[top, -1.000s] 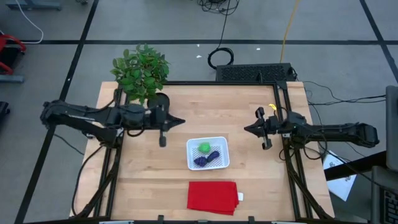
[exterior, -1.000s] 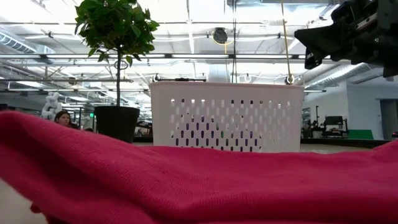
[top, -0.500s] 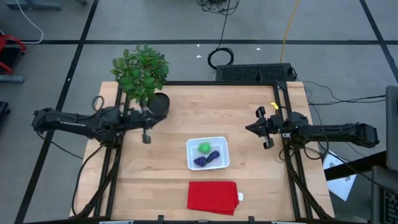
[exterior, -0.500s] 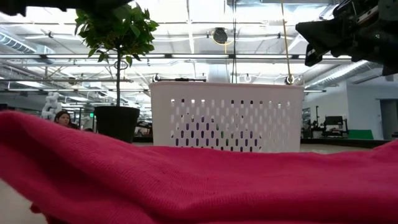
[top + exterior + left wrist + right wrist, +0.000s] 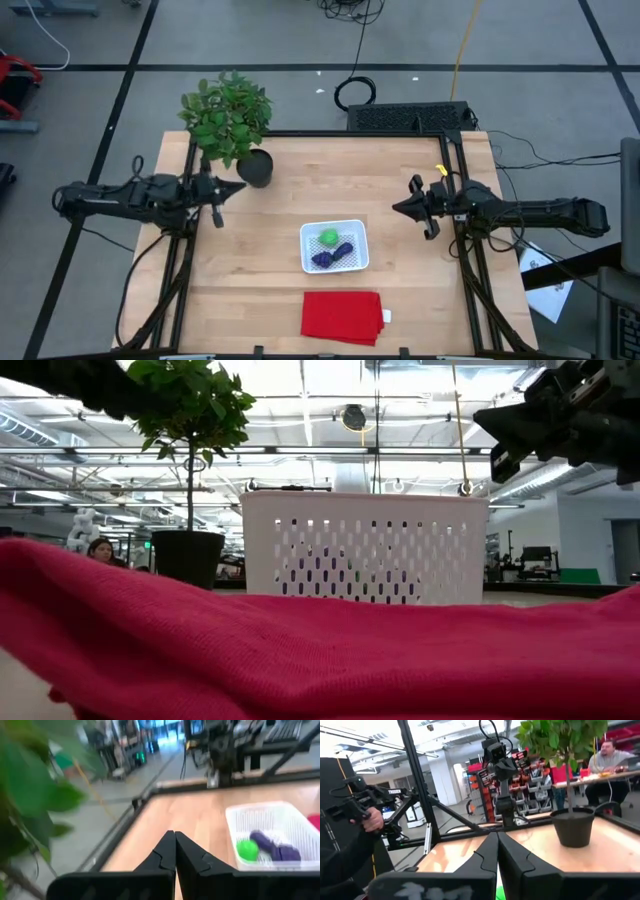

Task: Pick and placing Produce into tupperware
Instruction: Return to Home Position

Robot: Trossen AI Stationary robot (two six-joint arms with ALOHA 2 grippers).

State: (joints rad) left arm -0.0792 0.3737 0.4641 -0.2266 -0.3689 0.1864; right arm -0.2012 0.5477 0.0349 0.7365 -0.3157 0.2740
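Produce [image 5: 332, 247] sits in the tupperware [image 5: 306, 252]; left claw [image 5: 174, 834] and right claw [image 5: 497, 835] both seemingly pinched closed.

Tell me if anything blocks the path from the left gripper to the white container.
Nothing visible does. Bare table lies between the left gripper and the white container, which already holds all three produce items. The potted plant stands off that line.

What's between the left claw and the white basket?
Just bare wooden table between the shut left claw and the white mesh basket, seen in the high view.
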